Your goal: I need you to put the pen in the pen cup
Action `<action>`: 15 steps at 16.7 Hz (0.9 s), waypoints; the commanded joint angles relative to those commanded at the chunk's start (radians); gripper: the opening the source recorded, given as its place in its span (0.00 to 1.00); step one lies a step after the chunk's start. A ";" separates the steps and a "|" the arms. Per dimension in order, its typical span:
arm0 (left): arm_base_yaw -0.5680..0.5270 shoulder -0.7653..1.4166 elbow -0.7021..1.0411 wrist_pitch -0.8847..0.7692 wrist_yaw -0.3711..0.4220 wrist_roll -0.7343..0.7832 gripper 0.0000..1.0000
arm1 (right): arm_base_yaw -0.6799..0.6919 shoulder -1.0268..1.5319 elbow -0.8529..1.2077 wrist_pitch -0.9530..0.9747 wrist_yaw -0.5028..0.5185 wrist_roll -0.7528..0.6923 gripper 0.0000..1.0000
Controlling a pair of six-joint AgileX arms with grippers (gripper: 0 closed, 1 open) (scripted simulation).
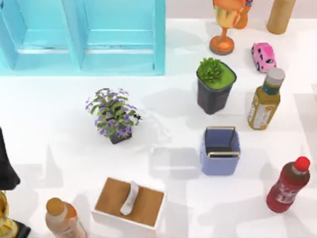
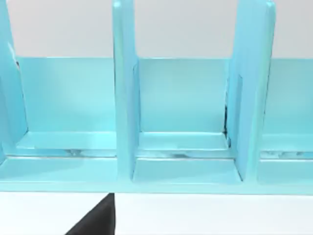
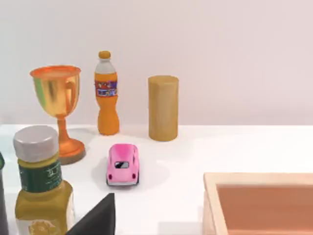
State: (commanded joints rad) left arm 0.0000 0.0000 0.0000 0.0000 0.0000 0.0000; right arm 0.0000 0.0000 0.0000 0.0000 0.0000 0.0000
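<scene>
Standing square and rounded, pen cup [image 1: 220,159] shows dark inside; fingers' state unclear.

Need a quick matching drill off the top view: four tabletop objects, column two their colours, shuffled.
Things:
1. small square pen cup
2. toy car
3. square pot holding the green plant
4. capped bottle at the table's right edge

Colours:
A. pink
B. dark red
C. periwinkle blue
D. dark grey

Pairs: 1-C, 2-A, 3-D, 4-B
</scene>
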 joint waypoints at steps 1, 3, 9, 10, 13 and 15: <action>0.000 0.000 0.000 0.000 0.000 0.000 1.00 | 0.000 0.000 0.000 0.000 0.000 0.000 1.00; 0.007 0.010 0.007 -0.005 0.001 -0.004 1.00 | 0.000 0.000 0.000 0.000 0.000 0.000 1.00; 0.168 0.285 0.189 -0.132 0.037 -0.095 1.00 | 0.000 0.000 0.000 0.000 0.000 0.000 1.00; 0.207 0.366 0.235 -0.165 0.050 -0.116 1.00 | 0.000 0.000 0.000 0.000 0.000 0.000 1.00; 0.336 0.649 0.388 -0.277 0.098 -0.183 1.00 | 0.000 0.000 0.000 0.000 0.000 0.000 1.00; 0.425 0.863 0.495 -0.356 0.137 -0.224 1.00 | 0.000 0.000 0.000 0.000 0.000 0.000 1.00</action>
State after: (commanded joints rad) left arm 0.4248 0.8632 0.4953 -0.3564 0.1370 -0.2237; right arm 0.0000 0.0000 0.0000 0.0000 0.0000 0.0000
